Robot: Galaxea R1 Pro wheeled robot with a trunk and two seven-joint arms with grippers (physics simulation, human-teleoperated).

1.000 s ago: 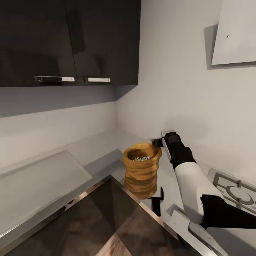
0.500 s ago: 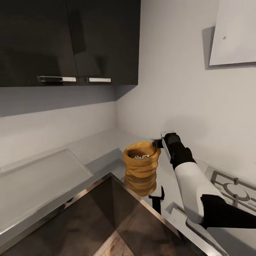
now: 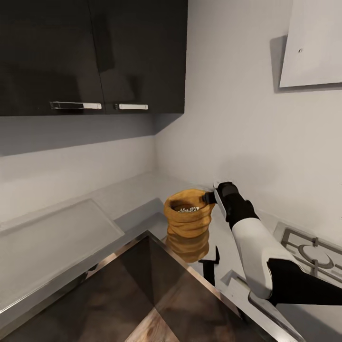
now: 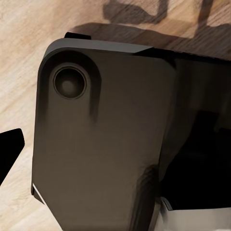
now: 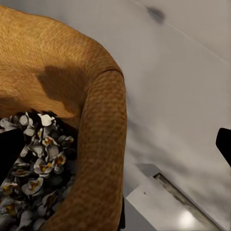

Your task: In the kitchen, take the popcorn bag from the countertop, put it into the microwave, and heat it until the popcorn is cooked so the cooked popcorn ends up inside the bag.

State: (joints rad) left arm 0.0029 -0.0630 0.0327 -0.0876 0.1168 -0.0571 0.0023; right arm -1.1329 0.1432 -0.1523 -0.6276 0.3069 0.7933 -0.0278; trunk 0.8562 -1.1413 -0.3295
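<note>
Right hand [image 3: 209,196] straddles the popcorn bag [image 3: 188,213] rim, fingers apart.

I see the popcorn bag [image 3: 189,214], a squat mustard-brown sack with wrinkled sides, standing upright on the grey reflective worktop [image 3: 137,199]. Its rolled rim [image 5: 103,159] sits between my right tool's [image 3: 209,196] fingers. Whitish popcorn [image 5: 33,159] lies inside, just beside the tool.

A dark grey housing [image 4: 96,144] with a round recessed disc [image 4: 70,82] near one corner lay above a pale wood-grain floor [image 4: 19,53]; a black tip [image 4: 8,147] entered from one side.
</note>
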